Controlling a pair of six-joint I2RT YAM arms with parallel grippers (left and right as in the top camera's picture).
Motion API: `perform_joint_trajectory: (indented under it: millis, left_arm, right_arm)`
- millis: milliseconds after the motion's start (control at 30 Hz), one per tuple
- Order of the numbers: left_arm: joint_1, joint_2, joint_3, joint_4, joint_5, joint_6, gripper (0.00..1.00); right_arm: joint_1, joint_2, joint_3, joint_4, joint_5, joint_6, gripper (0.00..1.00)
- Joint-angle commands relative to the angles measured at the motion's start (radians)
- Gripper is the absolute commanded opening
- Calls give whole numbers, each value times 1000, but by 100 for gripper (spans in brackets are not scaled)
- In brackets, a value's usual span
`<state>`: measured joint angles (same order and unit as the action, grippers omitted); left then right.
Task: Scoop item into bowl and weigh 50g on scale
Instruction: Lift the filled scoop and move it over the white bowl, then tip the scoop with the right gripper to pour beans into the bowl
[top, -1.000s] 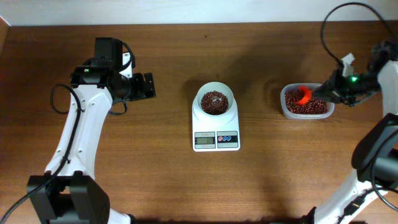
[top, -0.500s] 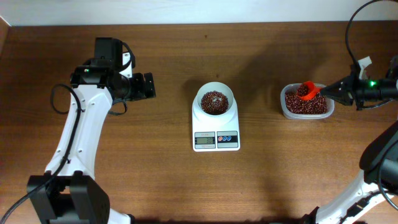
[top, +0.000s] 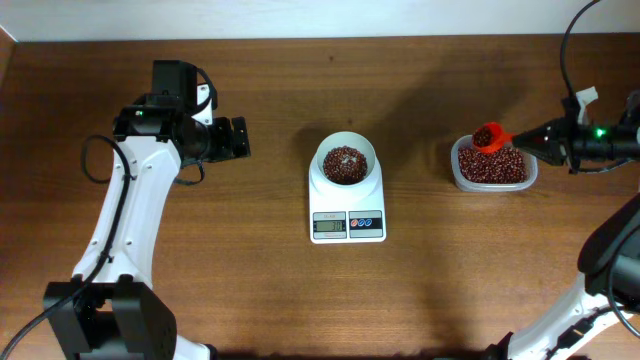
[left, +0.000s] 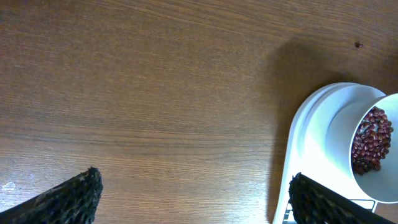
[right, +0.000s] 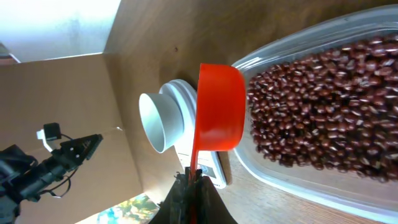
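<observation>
The white bowl (top: 345, 161) holds a small heap of red-brown beans (top: 344, 163) and stands on the white scale (top: 347, 205) at the table's middle. Bowl (left: 373, 149) and scale (left: 314, 143) show at the right of the left wrist view. A clear tub (top: 491, 166) at the right holds many beans (right: 323, 118). My right gripper (top: 545, 139) is shut on the handle of a red scoop (top: 488, 136), holding it loaded with beans just above the tub's far edge. In the right wrist view the scoop (right: 219, 115) hangs beside the tub (right: 298, 171). My left gripper (top: 238, 138) is open and empty, left of the scale.
The scale's display (top: 329, 226) and red and blue buttons (top: 365, 221) face the front edge. A cable (top: 545, 45) loops above the right arm. The table's back edge meets a white wall.
My right gripper has drawn back to the right and lifted the scoop out of the beans; it now holds beans above the tub's far edge. The left arm has not moved.
</observation>
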<state>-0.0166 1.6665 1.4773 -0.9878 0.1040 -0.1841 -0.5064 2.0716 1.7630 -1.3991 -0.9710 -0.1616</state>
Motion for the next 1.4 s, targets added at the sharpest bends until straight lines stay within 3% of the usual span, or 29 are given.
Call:
perform_joint_trajectory:
  millis: [0, 667, 867, 1167, 1367]
  left_arm:
    - [-2, 7, -3, -2, -3, -2, 99]
    - [-2, 7, -3, -2, -3, -2, 99]
    - [-2, 7, -3, -2, -3, -2, 99]
    - [-2, 7, -3, -2, -3, -2, 99]
    - [-2, 7, -3, -2, -3, -2, 99]
  right_arm:
    - [52, 11, -10, 6, -71, -18, 4]
    - [561, 11, -10, 171, -140, -14, 4]
    - [613, 11, 43, 167, -11, 47, 4]
    - [691, 10, 329, 39, 267, 119, 4]
    - [743, 10, 349, 42, 458, 163, 4]
